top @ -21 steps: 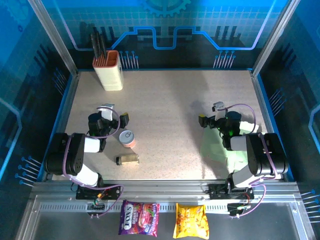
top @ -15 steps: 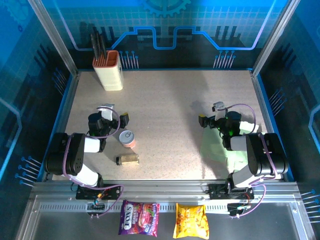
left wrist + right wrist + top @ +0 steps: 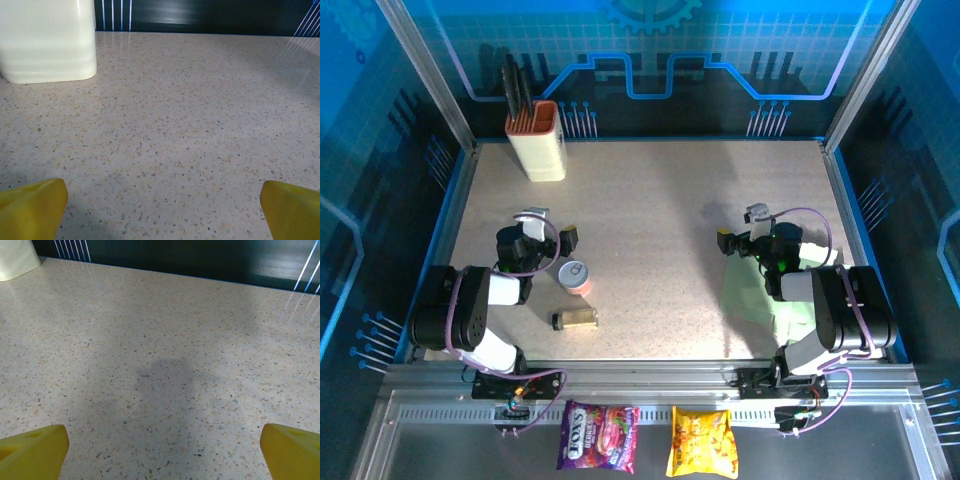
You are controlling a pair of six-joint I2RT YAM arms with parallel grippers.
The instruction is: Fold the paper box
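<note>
The paper box (image 3: 747, 296) lies flat as a pale green sheet on the near right of the table, partly hidden under my right arm. My right gripper (image 3: 725, 241) hovers above the table just beyond the sheet's far left corner, pointing left. In the right wrist view its yellow fingertips (image 3: 35, 449) stand wide apart over bare tabletop, so it is open and holds nothing. My left gripper (image 3: 568, 238) sits on the left side, far from the sheet. Its fingertips (image 3: 32, 205) are also spread wide over bare table.
A cream knife holder (image 3: 540, 140) with an orange rim stands at the back left, also visible as the knife holder (image 3: 45, 40) ahead of the left gripper. A small can (image 3: 576, 277) and a lying bottle (image 3: 575, 319) sit near the left arm. Two snack bags (image 3: 598, 436) lie beyond the front rail.
</note>
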